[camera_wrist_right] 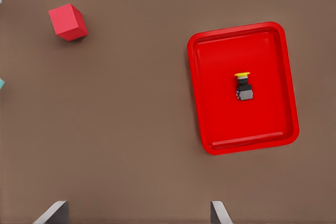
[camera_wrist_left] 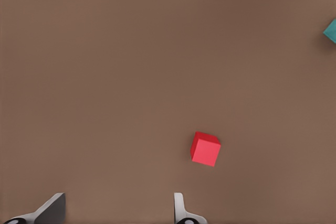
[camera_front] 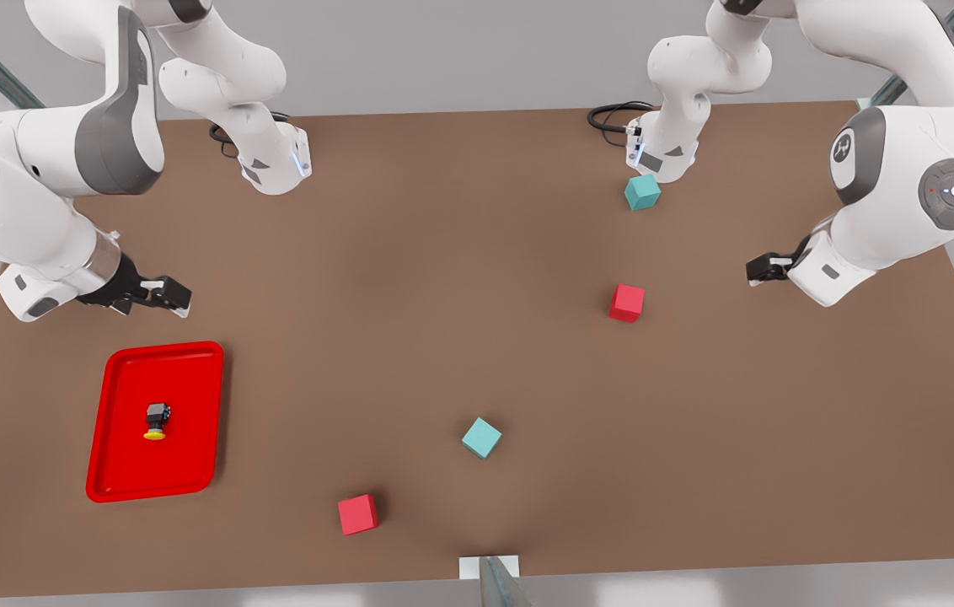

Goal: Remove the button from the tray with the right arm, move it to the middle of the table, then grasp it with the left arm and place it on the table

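Note:
The small button [camera_front: 157,420], dark body with a yellow cap, lies on its side in the middle of the red tray [camera_front: 186,388] at the front view's left. In the right wrist view the button [camera_wrist_right: 243,86] rests in the tray [camera_wrist_right: 220,114], some way ahead of my right gripper [camera_wrist_right: 137,214], which is open and holds nothing. That right gripper [camera_front: 158,295] hovers just behind the tray. My left gripper [camera_front: 768,268] waits open and empty over the brown table [camera_front: 410,295] at the front view's right; the left wrist view shows this left gripper [camera_wrist_left: 116,213] above the tabletop.
Loose cubes lie on the table: a red cube [camera_front: 627,302] near the left gripper, also the red cube [camera_wrist_left: 205,149]; a teal cube [camera_front: 642,191] by an arm base; a teal cube [camera_front: 482,437] and a red cube [camera_front: 357,514] toward the front edge.

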